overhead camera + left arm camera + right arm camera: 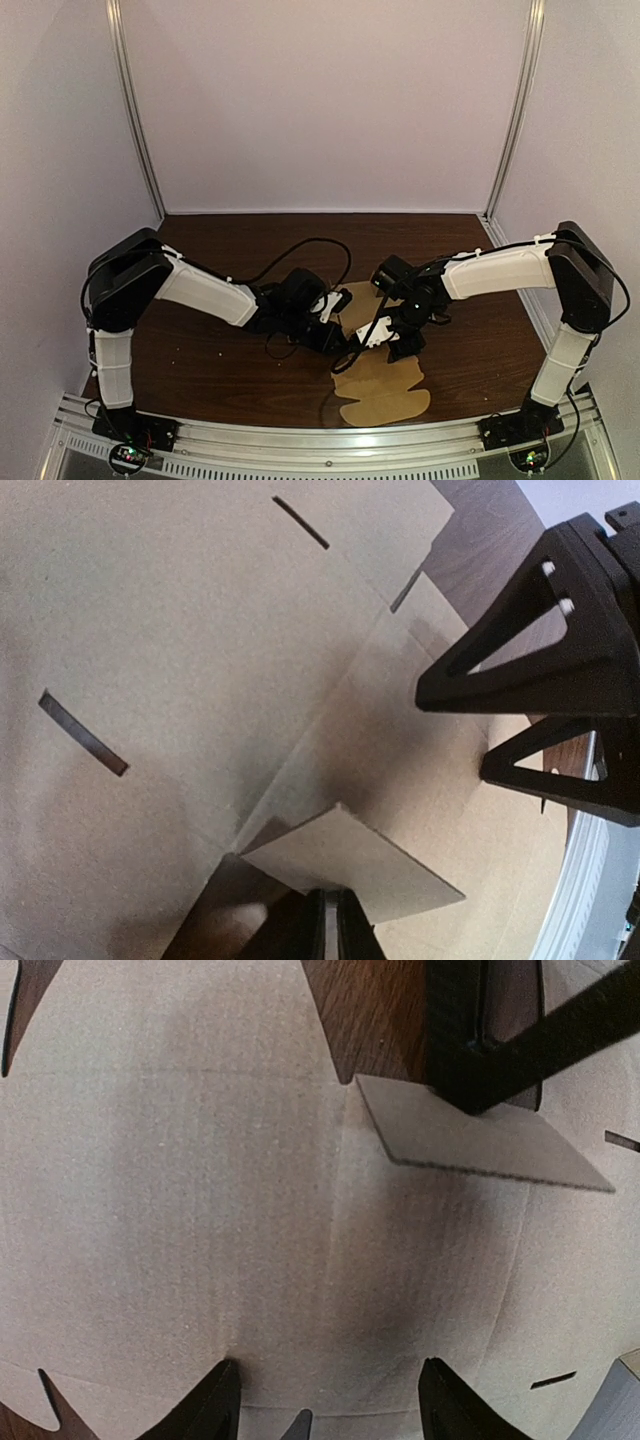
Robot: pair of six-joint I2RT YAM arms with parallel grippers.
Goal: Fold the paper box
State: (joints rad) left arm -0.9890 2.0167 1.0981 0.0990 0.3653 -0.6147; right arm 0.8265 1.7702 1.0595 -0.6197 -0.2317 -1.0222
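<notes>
Paper box [385, 392] flat on dark wood table [205, 365]; pale walls [330, 100].

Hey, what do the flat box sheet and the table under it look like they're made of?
Box sheet: thin brown cardboard or heavy kraft paper, matte, going by its speckled fibrous surface, pressed crease lines and cut slots.
Table: dark wood or wood-look laminate with a slight sheen; grain streaks show, but which one is unclear.

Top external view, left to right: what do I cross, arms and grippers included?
Left arm's black elbow housing → left arm's white forearm → left gripper → right gripper → right arm's white forearm → right arm's black elbow housing. The flat brown cardboard box blank lies under both grippers, so it is unranked.
</notes>
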